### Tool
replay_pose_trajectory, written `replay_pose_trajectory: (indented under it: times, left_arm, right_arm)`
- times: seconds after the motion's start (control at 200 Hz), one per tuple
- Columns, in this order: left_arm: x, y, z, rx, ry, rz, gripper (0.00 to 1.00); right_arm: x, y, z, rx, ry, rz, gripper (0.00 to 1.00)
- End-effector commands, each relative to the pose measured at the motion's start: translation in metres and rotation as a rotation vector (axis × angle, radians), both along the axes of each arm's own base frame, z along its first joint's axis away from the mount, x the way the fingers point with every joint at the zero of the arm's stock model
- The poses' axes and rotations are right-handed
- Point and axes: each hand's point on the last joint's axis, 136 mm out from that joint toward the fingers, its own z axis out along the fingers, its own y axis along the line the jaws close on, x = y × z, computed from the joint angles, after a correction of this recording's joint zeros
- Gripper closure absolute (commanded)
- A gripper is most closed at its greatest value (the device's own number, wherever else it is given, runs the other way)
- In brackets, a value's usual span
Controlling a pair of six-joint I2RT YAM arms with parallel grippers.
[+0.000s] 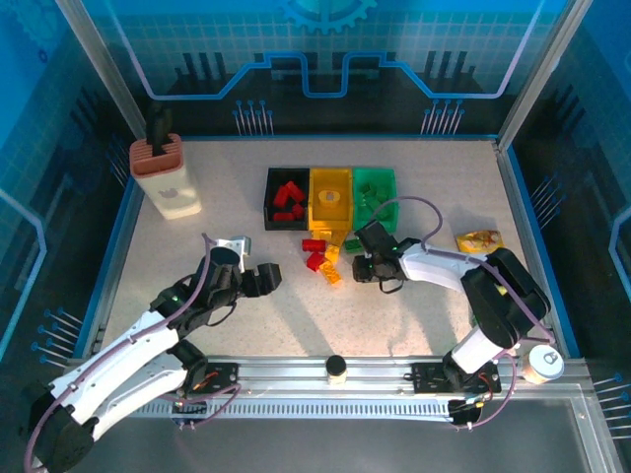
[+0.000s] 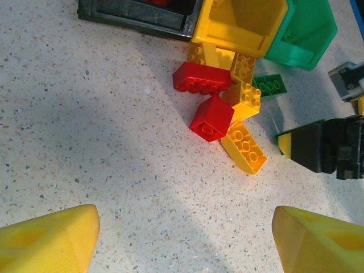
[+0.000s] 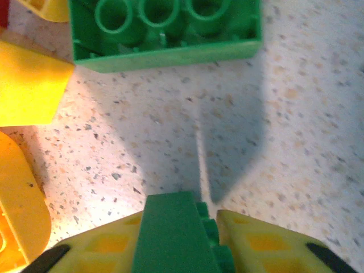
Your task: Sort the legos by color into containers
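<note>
I see three bins in a row at the far middle of the table (image 1: pixel 296 325): left bin (image 1: pixel 268 197), middle bin (image 1: pixel 314 202) and right bin (image 1: pixel 375 173), walls touching. Bricks (image 1: pixel 289 200) lie in the left bin. A pile (image 1: pixel 320 258) sits on the table just before the middle bin. My right gripper (image 1: pixel 359 268) is just right of the pile, with a brick (image 3: pixel 173 233) between its fingers and a second brick (image 3: pixel 165 31) lying just ahead of it. My left gripper (image 1: pixel 268 280) hangs left of the pile, apart from it. A holder (image 1: pixel 166 175) stands at the far left, and a packet (image 1: pixel 479 239) lies near the right edge, behind my right arm.
</note>
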Motion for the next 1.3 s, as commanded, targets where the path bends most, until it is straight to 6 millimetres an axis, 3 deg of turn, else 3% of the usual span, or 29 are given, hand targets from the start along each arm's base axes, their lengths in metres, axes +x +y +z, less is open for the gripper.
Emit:
replay_pose_trajectory:
  times: [0.0, 0.14, 0.26, 0.395, 0.62, 0.76, 0.825, 0.896, 1.101, 1.296]
  left_arm:
    - [0.005, -0.003, 0.012, -0.017, -0.031, 0.011, 0.20]
    - [0.005, -0.003, 0.014, -0.014, -0.034, 0.010, 0.20]
    - [0.005, -0.005, 0.013, -0.006, -0.031, -0.003, 0.20]
    - [0.002, -0.012, 0.010, 0.017, -0.019, -0.027, 0.20]
    - [-0.011, -0.026, -0.002, 0.053, 0.019, -0.077, 0.20]
    - [-0.018, -0.034, -0.008, 0.069, 0.030, -0.101, 0.20]
    - [-0.020, -0.039, -0.009, 0.073, 0.034, -0.113, 0.20]
    - [-0.020, -0.044, -0.008, 0.079, 0.034, -0.126, 0.20]
    - [-0.016, -0.062, -0.008, 0.098, 0.045, -0.172, 0.19]
    - [-0.010, -0.084, -0.017, 0.138, 0.096, -0.225, 0.16]
  right_arm:
    - [-0.005, -0.005, 0.017, -0.022, -0.019, -0.001, 0.73]
    - [0.005, -0.009, 0.055, -0.027, -0.109, 0.014, 0.78]
    - [0.040, -0.013, 0.106, -0.012, -0.217, 0.010, 0.79]
    - [0.084, -0.023, 0.134, -0.030, -0.243, 0.002, 0.78]
    - [0.146, -0.033, 0.123, -0.090, -0.183, -0.023, 0.75]
    - [0.168, -0.038, 0.120, -0.121, -0.181, -0.041, 0.59]
    - [0.171, -0.035, 0.125, -0.118, -0.183, -0.028, 0.31]
    - [0.171, -0.035, 0.136, -0.121, -0.208, -0.032, 0.21]
    - [0.145, -0.034, 0.169, -0.062, -0.306, -0.044, 0.18]
    - [0.106, -0.034, 0.175, 0.020, -0.348, -0.034, 0.17]
